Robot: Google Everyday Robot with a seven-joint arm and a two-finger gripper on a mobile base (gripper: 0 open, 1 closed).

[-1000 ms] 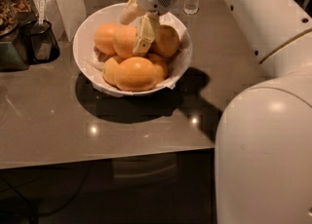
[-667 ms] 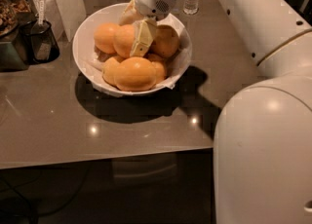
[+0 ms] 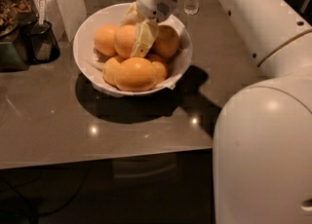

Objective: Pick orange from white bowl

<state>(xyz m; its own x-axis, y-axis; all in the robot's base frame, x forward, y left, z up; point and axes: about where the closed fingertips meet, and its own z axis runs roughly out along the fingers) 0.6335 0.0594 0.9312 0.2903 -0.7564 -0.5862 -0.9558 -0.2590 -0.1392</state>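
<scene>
The white bowl [image 3: 87, 28] stands on the grey table and holds several orange and yellowish fruits. A round deep-orange fruit, the orange [image 3: 125, 42], lies in the middle of the pile. My gripper [image 3: 135, 28] reaches down into the bowl from the back right. It is open. One pale finger [image 3: 142, 39] lies against the orange's right side, between it and a darker fruit [image 3: 166, 41]. The other finger [image 3: 127, 16] is behind the orange near the far rim. A large paler fruit [image 3: 136, 74] lies at the front of the bowl.
A dark holder with a utensil [image 3: 41, 40] and an appliance [image 3: 12, 28] stand at the left. A small clear bottle [image 3: 192, 1] stands behind the bowl. My white arm [image 3: 243, 18] and body [image 3: 263, 155] fill the right side. The table's front edge [image 3: 107, 157] is near.
The gripper has sunk a little lower into the bowl and shifted slightly left, so its front finger now lies deeper between the fruits. The fruits have not moved.
</scene>
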